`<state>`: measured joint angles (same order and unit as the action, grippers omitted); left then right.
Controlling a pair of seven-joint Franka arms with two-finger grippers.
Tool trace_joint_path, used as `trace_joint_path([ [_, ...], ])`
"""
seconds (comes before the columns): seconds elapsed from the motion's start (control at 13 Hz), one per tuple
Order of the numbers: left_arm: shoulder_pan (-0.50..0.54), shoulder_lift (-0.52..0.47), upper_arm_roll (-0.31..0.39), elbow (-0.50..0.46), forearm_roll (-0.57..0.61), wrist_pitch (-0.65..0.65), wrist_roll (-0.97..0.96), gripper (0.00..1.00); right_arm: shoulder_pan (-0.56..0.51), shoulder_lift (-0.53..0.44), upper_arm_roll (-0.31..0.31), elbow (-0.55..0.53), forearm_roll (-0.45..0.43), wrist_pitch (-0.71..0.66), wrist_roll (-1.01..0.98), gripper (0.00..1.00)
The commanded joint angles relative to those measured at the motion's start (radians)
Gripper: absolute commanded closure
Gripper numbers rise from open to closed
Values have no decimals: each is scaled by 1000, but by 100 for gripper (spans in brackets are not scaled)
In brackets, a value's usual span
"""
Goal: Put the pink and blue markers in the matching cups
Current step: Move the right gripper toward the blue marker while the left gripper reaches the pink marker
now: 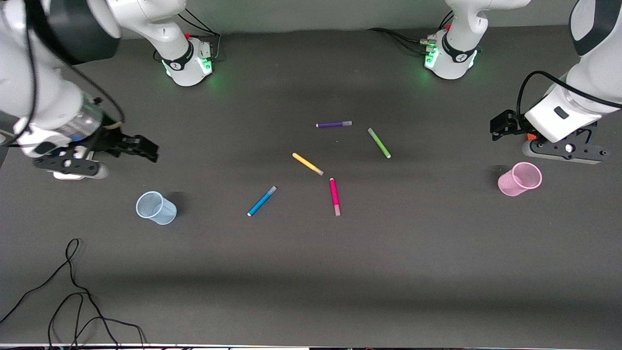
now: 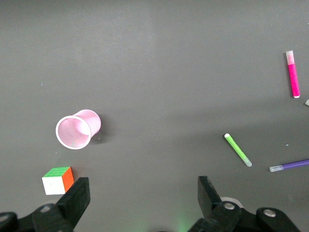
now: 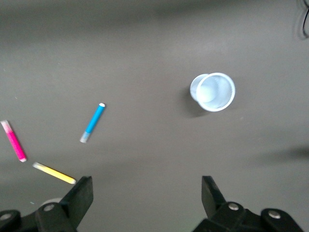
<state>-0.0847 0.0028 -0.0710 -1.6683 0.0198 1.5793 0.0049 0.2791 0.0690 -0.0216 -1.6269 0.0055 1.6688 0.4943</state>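
both grippers, left gripper (image 2: 140, 203) and right gripper (image 3: 145, 203), are held spread and empty. pink marker (image 1: 335, 196) and blue marker (image 1: 261, 201) are laid flat just nearer the camera than the yellow marker (image 1: 307, 164); pink cup (image 1: 520, 179) and blue cup (image 1: 156, 207) are stood well apart from it, toward opposite table ends. each pen is best pinched mid-barrel, across its width.

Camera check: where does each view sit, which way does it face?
Front: high across the table, facing both bases; shows both arms, markers, blue cup, pink cup.
Left wrist: looks down past open left gripper at pink cup, cube.
Right wrist: looks down past open right gripper at blue cup.
Both wrist views share the pink marker.
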Motion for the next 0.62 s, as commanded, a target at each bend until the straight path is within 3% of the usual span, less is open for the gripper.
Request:
trace_joint_path([
  [0.0, -13, 19, -4, 19, -6, -7, -8, 1, 84, 18, -8, -2, 13, 40, 209, 0],
  [0.23, -17, 32, -7, 19, -52, 21, -26, 1, 152, 67, -6, 10, 83, 87, 505, 0],
  [0.54, -101, 95, -38, 21, -55, 108, -234, 1, 256, 135, -6, 13, 85, 163, 856, 0],
])
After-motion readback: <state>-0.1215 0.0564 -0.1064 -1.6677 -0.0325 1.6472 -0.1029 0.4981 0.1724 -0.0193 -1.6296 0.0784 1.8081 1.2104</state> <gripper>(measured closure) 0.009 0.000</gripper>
